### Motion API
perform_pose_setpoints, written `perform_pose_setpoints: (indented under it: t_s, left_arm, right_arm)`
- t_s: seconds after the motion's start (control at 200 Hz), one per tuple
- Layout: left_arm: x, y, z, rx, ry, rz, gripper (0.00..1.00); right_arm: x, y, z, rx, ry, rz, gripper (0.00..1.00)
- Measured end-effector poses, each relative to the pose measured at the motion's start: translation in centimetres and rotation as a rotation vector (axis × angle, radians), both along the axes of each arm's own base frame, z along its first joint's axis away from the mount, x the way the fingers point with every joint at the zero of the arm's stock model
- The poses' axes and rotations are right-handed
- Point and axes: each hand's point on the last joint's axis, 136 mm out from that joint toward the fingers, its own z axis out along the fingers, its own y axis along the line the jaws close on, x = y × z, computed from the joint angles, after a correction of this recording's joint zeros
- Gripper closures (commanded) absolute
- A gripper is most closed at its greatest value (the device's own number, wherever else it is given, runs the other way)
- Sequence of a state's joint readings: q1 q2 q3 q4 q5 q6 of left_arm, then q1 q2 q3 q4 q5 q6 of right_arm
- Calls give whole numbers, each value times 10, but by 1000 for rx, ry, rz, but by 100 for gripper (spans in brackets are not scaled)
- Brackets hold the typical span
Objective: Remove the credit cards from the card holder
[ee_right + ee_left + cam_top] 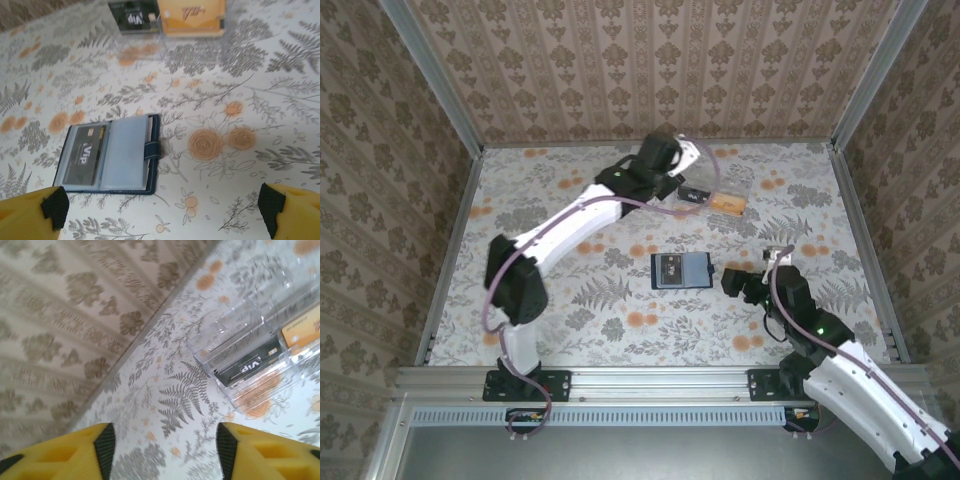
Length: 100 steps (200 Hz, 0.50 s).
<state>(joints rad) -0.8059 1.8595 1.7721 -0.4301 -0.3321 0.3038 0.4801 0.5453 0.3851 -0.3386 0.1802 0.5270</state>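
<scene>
Floral table (pixel 570 330) under patterned walls. Right end effector (pixel 162 209) is spread wide and holds nothing. The card holder (pixel 107 155) lies open and flat just ahead of it, slightly to its left, with its long axis running left to right. A black card (pixel 85 157) sits in its left pocket. Left end effector (pixel 162 447), also spread and empty, is beside the clear box (pixel 240 355), well apart from the holder. I judge the right arm is nearer.

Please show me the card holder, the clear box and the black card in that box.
Card holder (pixel 125 155): right wrist view, right inner face.
Clear box (pixel 230 335): left wrist view, empty part.
Black card (pixel 245 369): left wrist view, printed face.
</scene>
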Motion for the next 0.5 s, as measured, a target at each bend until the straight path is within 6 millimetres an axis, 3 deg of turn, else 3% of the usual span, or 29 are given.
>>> perform_pose_setpoints:
  t_s: [0.025, 0.06, 0.08, 0.185, 0.295, 0.4, 0.5]
  left_arm:
    - [-4, 9, 4, -49, 17, 30, 28]
    - [-9, 24, 9, -119, 45, 73, 3]
    - [-12, 31, 10, -147, 60, 87, 0]
    - [-25, 71, 0, -336, 175, 211, 0]
    - [-44, 106, -33, -464, 308, 325, 0]
    - [-71, 115, -64, -531, 418, 363, 3]
    - [-96, 118, -90, -586, 521, 388, 20]
  right_arm:
    - [2, 2, -1, -5, 18, 6, 0]
    - [4, 5, -1, -9, 36, 14, 0]
    - [6, 8, -1, -12, 48, 20, 0]
    - [17, 20, 0, -10, 86, 49, 0]
    - [25, 34, -3, 6, 105, 89, 1]
    - [29, 47, -10, 20, 139, 127, 11]
    - [33, 60, -16, 44, 172, 162, 21]
